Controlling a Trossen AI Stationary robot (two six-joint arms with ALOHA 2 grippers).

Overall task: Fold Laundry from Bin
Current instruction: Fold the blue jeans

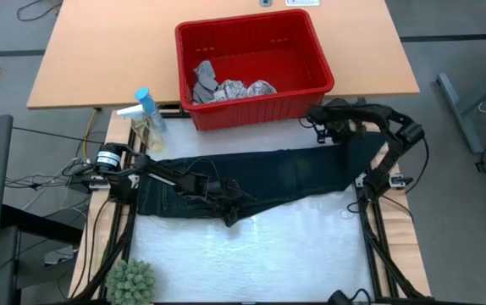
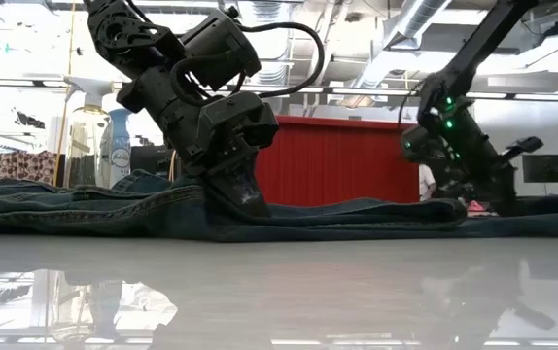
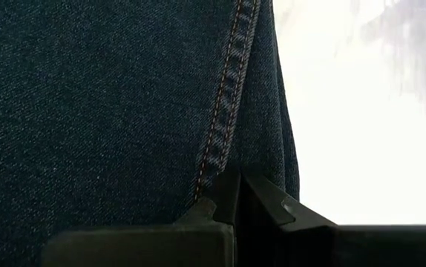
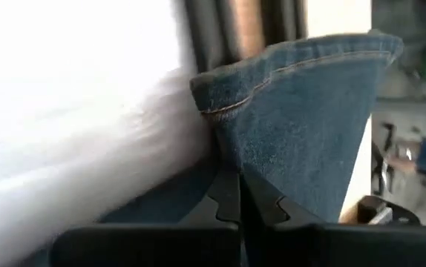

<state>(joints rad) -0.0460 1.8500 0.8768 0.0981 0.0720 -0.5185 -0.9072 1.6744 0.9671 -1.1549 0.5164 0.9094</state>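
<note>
The trousers (image 1: pixel 251 182) lie stretched left to right across the white table (image 1: pixel 251 254), just near of the red bin (image 1: pixel 251 63). The left gripper (image 1: pixel 230 212) is clamped on the near edge around mid-length. The right gripper (image 1: pixel 345 140) pinches the right-hand end, so a fold likely runs across that long axis.

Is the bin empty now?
No. The bin holds crumpled cloths at one side; the trousers lie outside on the table.
</note>
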